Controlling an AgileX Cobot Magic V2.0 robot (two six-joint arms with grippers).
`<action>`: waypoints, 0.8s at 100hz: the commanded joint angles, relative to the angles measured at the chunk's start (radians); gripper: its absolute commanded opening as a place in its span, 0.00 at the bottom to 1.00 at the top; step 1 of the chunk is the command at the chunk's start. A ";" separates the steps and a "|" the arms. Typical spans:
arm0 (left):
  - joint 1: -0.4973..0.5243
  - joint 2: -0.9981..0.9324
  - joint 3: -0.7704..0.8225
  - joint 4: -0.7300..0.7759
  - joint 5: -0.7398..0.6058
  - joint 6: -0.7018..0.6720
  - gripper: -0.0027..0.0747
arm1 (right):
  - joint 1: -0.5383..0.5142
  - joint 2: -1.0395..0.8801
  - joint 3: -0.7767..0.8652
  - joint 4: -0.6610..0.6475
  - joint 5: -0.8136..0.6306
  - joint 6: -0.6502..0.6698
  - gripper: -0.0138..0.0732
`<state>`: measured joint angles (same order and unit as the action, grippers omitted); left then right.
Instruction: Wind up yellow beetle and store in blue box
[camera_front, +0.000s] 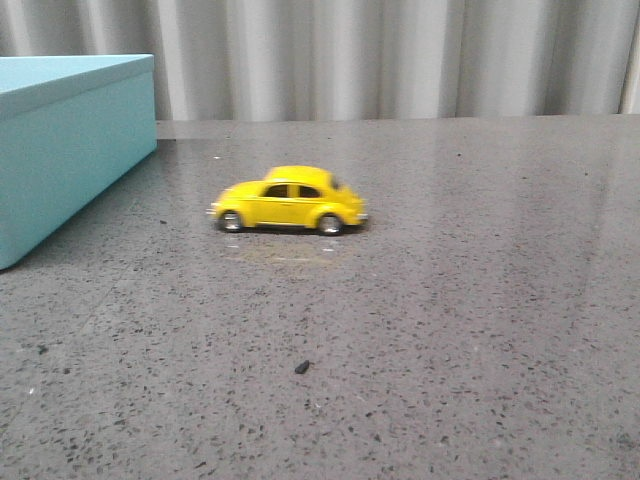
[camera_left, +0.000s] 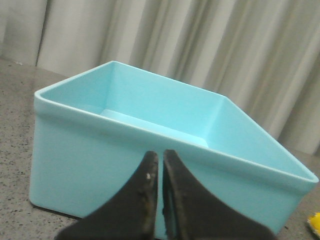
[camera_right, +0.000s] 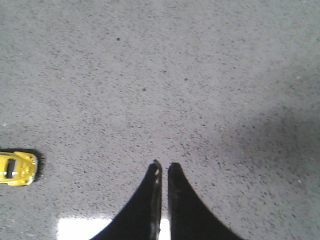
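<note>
Yellow beetle (camera_front: 288, 201) sits mid-frame on the table (camera_front: 450, 300); blue box (camera_front: 70, 140) upper left; left gripper (camera_left: 160, 159) and right gripper (camera_right: 164, 169) both closed, empty.

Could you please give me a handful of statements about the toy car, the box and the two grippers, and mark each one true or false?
1. The yellow beetle stands on its wheels on the table. True.
2. The yellow beetle is inside the blue box. False: it sits on the table, apart from the box, to its right in the front view.
3. The blue box is open and nothing shows inside it in the left wrist view. True.
4. The right gripper grips the beetle. False: its fingers are together on nothing, the beetle off to the side.
5. The left gripper is wide open. False: its fingers are nearly touching.
</note>
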<state>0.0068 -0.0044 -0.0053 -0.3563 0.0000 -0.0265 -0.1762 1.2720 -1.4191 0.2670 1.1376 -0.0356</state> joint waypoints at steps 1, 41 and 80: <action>0.000 -0.031 -0.041 -0.004 -0.059 -0.005 0.01 | -0.002 -0.029 -0.033 0.048 -0.072 -0.025 0.09; 0.000 0.052 -0.347 0.310 -0.011 -0.005 0.01 | -0.002 -0.139 -0.021 0.082 -0.144 -0.071 0.09; 0.000 0.421 -0.683 0.312 0.069 -0.005 0.01 | -0.002 -0.414 0.230 0.082 -0.391 -0.101 0.09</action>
<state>0.0068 0.3213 -0.5947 -0.0458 0.0956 -0.0265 -0.1762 0.9246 -1.2250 0.3304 0.8675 -0.1238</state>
